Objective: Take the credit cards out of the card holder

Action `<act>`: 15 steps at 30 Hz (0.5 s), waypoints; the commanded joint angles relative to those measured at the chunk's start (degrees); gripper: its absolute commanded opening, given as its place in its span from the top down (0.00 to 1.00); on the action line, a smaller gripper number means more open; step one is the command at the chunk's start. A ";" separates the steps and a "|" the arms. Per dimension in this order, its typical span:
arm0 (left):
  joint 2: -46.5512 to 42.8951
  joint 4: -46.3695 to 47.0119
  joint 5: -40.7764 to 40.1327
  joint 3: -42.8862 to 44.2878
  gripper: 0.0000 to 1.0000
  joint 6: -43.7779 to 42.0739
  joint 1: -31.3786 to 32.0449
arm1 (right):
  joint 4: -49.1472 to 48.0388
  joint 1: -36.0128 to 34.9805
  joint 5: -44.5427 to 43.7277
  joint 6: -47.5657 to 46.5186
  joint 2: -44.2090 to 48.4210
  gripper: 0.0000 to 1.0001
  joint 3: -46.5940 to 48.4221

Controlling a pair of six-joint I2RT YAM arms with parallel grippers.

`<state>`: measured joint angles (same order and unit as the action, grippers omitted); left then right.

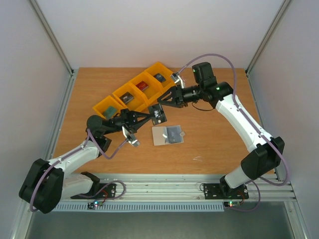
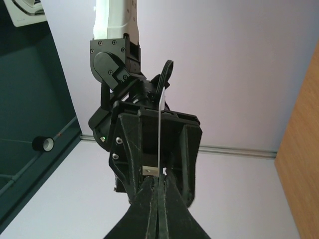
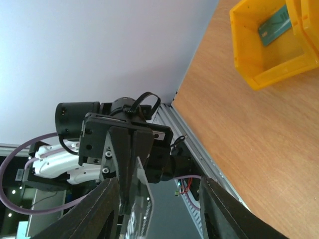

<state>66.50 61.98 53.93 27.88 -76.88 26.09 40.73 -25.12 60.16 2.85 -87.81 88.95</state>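
We see left tool (image 1: 151, 116) clamped on black card (image 1: 158, 114), held above surface (image 1: 214, 144). Card's free end points to right tool (image 1: 162, 105), jaws apart, straddling it. Card holder (image 1: 167, 135) lies open just below.

Card holder (image 1: 160, 135) lying opened flat on the table (image 1: 214, 129), near centre. Second credit card (image 1: 173, 133) on its right half. Row of bins (image 1: 115, 94) behind it, running diagonally from left to rear centre, one small item in each. Held credit card (image 1: 158, 114) up off the table, between holder and bins. Left gripper (image 1: 151, 115) at its left, right gripper (image 1: 160, 103) just behind it.
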 commanded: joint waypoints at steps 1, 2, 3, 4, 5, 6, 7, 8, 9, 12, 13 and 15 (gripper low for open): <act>-1.13 3.95 1.87 -0.19 1.00 -2.04 0.37 | 1.65 -1.92 -0.38 1.33 -1.92 0.57 1.32; -1.23 3.73 1.68 -0.21 1.00 -2.29 0.37 | 2.10 -2.21 -0.24 1.18 -2.21 0.58 1.54; -1.32 3.42 1.49 -0.26 1.00 -2.51 0.37 | 2.73 -2.49 -0.04 0.93 -2.48 0.60 1.70; -1.37 3.24 1.14 -0.21 1.00 -2.62 0.37 | 2.92 -2.55 0.41 0.77 -2.62 0.63 1.68; -1.48 2.87 0.64 -0.28 1.00 -2.70 0.37 | 2.87 -2.55 1.08 0.82 -2.63 0.68 1.45; -1.69 2.55 0.37 -0.35 1.00 -2.81 0.37 | 3.08 -2.56 1.23 0.88 -2.63 0.77 1.34; -1.80 2.23 0.14 -0.46 1.00 -2.76 0.37 | 3.20 -2.56 1.39 1.04 -2.70 0.83 1.32; -2.01 1.81 0.00 -0.48 1.00 -2.82 0.37 | 3.10 -2.56 1.90 1.51 -2.81 0.90 1.41; -2.10 1.35 -0.17 -0.54 1.00 -3.03 0.37 | 2.67 -2.55 2.39 2.05 -2.86 0.97 1.36; -2.57 -0.53 -1.21 -0.65 1.00 -3.62 0.37 | 1.75 -2.36 2.22 3.91 -2.65 0.99 1.76; -2.72 -1.56 -1.89 -0.62 1.00 -3.84 0.37 | 1.87 -2.00 1.38 4.50 -2.45 0.99 1.90; -3.13 -4.48 -3.86 -0.65 0.79 -4.55 0.37 | 1.36 -0.66 -0.46 6.47 -1.79 0.99 1.58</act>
<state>65.25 58.83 53.15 27.24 -79.61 26.30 42.35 -27.11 61.58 5.61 -90.59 89.65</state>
